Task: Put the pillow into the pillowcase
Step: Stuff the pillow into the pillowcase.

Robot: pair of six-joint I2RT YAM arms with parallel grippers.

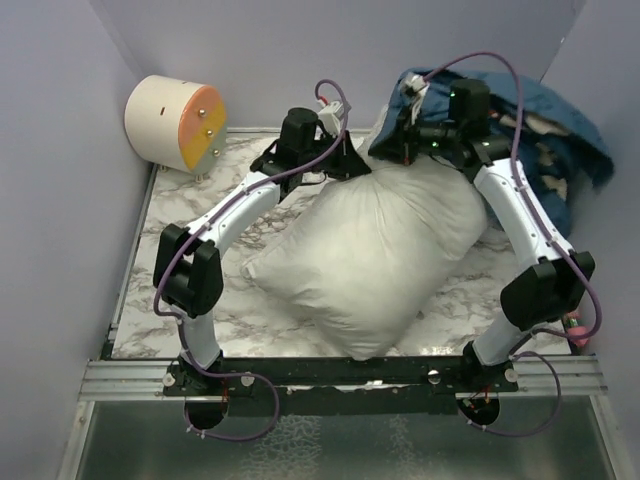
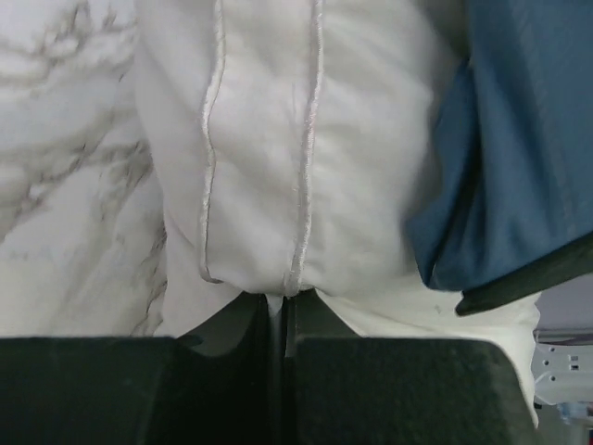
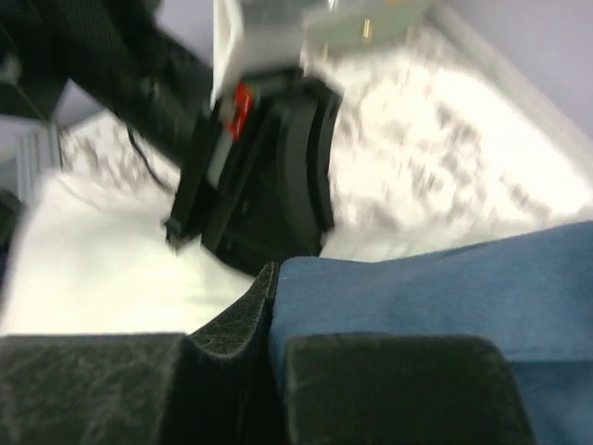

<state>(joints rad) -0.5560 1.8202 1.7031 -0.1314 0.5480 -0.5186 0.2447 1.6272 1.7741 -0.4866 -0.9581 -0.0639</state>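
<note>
Bench (image 1: 190, 300): marbled top, walled on three sides. I see both arms reaching to the far end.

Pillow (image 1: 375, 255): lies diagonally across the middle of the bench, plump, one corner hanging toward the near rail, far corner up at the pincers. Most of it is bare; I judge the stuffing barely begun.

Pillowcase (image 1: 545, 130): bunched in the far right corner, blue, part of it lying behind and beneath the right arm's wrist. Its edge meets the pillow's far end; in the left wrist view the blue cloth lies beside and partly over the white corner.

Cream cylinder with orange face (image 1: 178, 122): far left corner, well apart, not involved.

Left pincer (image 2: 281, 315): closed down on the pillow's piped edge, seam pinched between the jaws.

Right pincer (image 3: 271, 306): closed on a fold of the pillowcase hem; the view is blurred, yet blue cloth runs straight out of the gap.

Step in hand, my judgement: draw the case mouth over the pillow corner. To do it well I would hold the left grip steady as an anchor, keeping the corner slightly raised, and pull the hem with the right toward the near side, over the corner, not across it. I cannot tell whether one layer or both are in the right grip; both would shut the mouth. Slow pull; watch for the seam slipping out.
</note>
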